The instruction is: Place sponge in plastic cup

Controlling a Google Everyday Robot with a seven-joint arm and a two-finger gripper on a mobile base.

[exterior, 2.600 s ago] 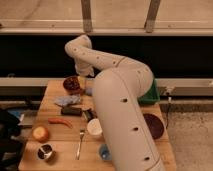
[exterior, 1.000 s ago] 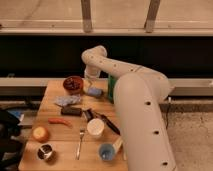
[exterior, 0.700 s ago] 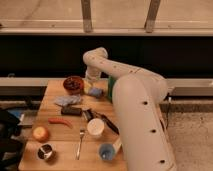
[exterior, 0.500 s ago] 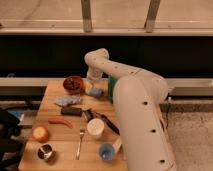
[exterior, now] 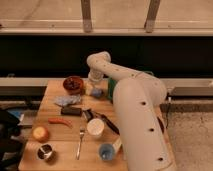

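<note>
one camera only, set high over the near edge of the counter point(exterior: 62, 135), looking down and forward toward the dark wall point(exterior: 50, 60) at 12 o'clock. the arm point(exterior: 140, 125) looms close at 4 o'clock; the gripper point(exterior: 95, 84) sits farther off, just off centre toward 9 o'clock.

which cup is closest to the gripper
The white cup, mid-table; the blue cup and metal cup sit at the front edge, farther from the gripper above the sponge.
</note>
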